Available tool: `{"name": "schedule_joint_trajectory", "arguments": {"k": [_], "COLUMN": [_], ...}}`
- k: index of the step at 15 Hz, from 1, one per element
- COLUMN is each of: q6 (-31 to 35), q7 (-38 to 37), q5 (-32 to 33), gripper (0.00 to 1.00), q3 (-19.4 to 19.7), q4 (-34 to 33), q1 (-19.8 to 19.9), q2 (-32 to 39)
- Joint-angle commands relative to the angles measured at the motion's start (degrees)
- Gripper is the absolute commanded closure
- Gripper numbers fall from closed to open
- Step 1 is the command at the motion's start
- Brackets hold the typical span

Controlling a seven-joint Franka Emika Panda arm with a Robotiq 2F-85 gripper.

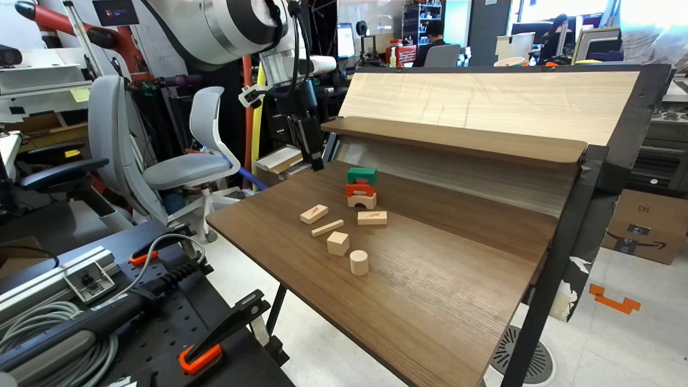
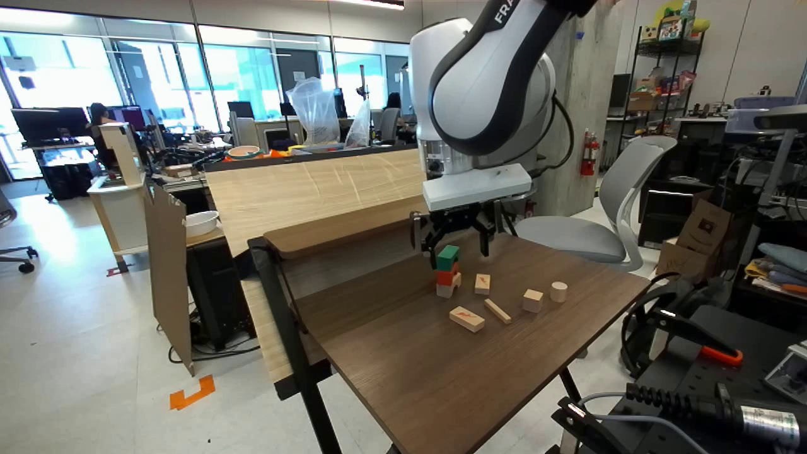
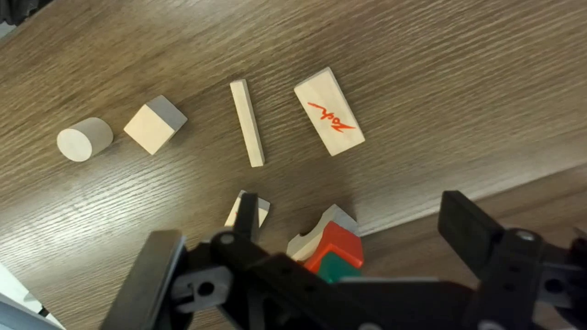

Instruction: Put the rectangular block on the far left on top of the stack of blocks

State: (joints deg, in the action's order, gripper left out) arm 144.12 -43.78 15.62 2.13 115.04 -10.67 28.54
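Wrist view: jaws of your Robotiq gripper (image 3: 352,215) spread wide across the lower frame. Rectangular block (image 3: 329,111), red-lettered, lies flat on the desk (image 3: 435,101) at upper centre, right of the thin wooden stick (image 3: 247,123). Stack of blocks (image 3: 340,242), green uppermost, lower centre, partly hidden by your gripper.

One stack of apparently three blocks (image 1: 361,187) stands nearest the back edge of the bench (image 1: 430,301); toward the front edge sit two loose rectangular blocks (image 1: 314,214), one thin wooden stick (image 1: 327,228), one cube (image 1: 338,243) and one cylinder (image 1: 359,263).
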Motion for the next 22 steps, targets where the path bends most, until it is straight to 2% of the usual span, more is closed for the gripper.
{"name": "schedule_joint_trajectory", "arguments": {"k": [1, 4, 7, 12, 16, 19, 22], "q6": [3.52, 5.8, 8.07, 8.95, 9.59, 9.2, 6.85], "q7": [1.42, 2.68, 6.14, 15.85, 18.52, 21.15, 25.83], "q5": [4.19, 7.8, 8.69, 5.71, 6.43, 4.46, -1.77], "gripper": [0.0, 0.0, 0.0, 0.0, 0.0, 0.0, 0.0], "q3": [3.0, 4.38, 4.88, 3.46, 4.77, 3.93, 0.64], "q4": [1.72, 2.51, 2.75, 2.93, 2.09, 1.32, 0.65], "q1": [-3.23, -4.32, -4.32, -3.07, -4.05, -2.73, 0.45], "q2": [1.53, 3.41, 5.11, 6.21, 7.12, 7.15, 6.69]}}
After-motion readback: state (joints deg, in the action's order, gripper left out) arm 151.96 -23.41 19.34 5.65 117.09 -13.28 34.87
